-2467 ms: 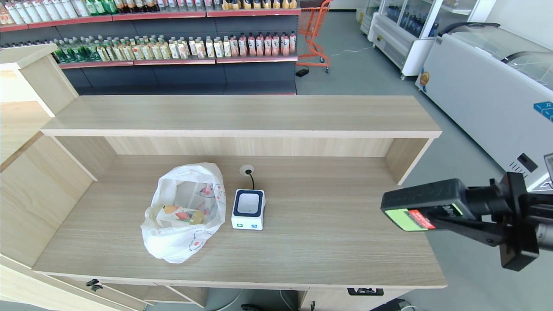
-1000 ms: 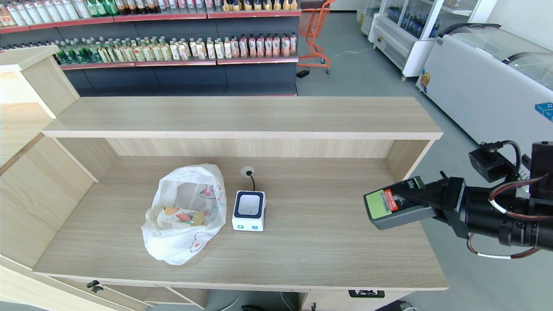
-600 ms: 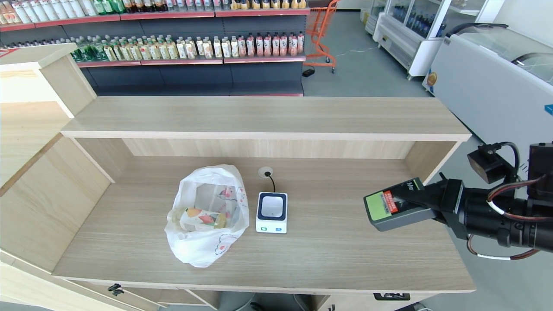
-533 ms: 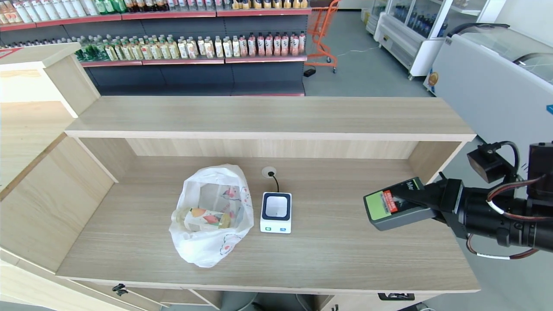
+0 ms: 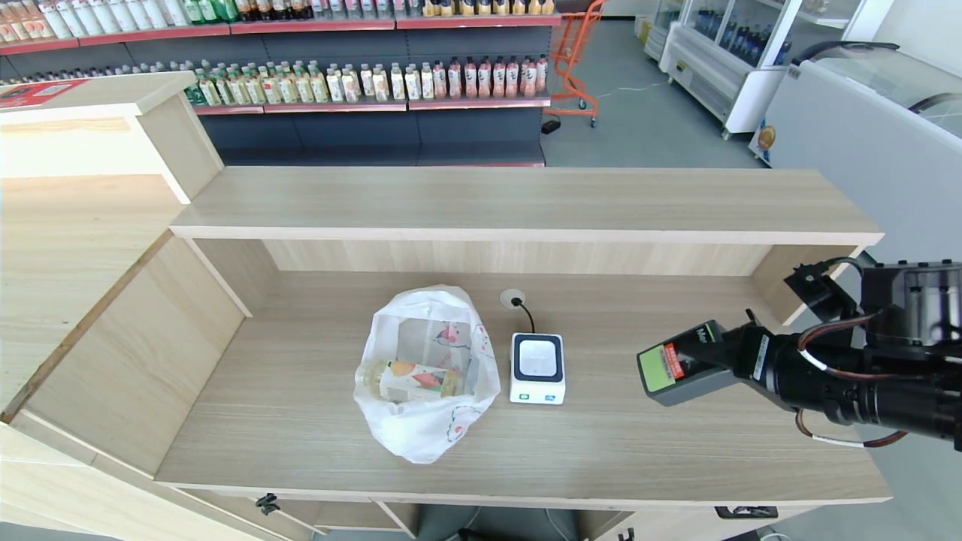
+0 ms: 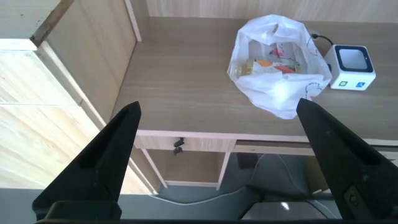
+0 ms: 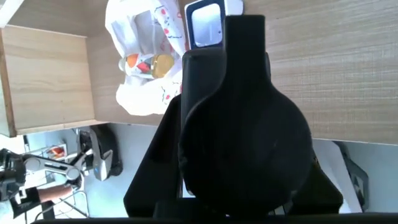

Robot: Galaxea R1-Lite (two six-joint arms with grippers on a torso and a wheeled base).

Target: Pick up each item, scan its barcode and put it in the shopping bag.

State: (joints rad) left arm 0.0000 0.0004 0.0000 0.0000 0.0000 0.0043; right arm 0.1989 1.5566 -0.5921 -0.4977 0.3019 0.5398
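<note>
I hold the right gripper (image 5: pixel 714 353) over the right part of the tabletop (image 5: pixel 646 451), near its right-hand edge. Its jaws are pinching a dark box (image 5: pixel 676 366) by the rear end. The box is a matt rectangular block, and the end turned toward the scanner (image 5: pixel 537 368) carries a green and red label. Box and scanner are well apart, with bare wood between them.

The scanner is a small white block with rounded corners and a dark-framed window on top. Just beside it on the left sits the shopping bag (image 5: pixel 428 421), thin crinkled white plastic with its mouth open. A bottle (image 5: pixel 409 381) lies on its side inside.

The tabletop is pale wood-grain laminate. A back wall under a raised ledge (image 5: pixel 526 203) and slanting side panels close it in, and the front edge is open.

The left gripper (image 6: pixel 217 109) hangs out in front of that edge on the bag's side, jaws spread wide and holding nothing.
</note>
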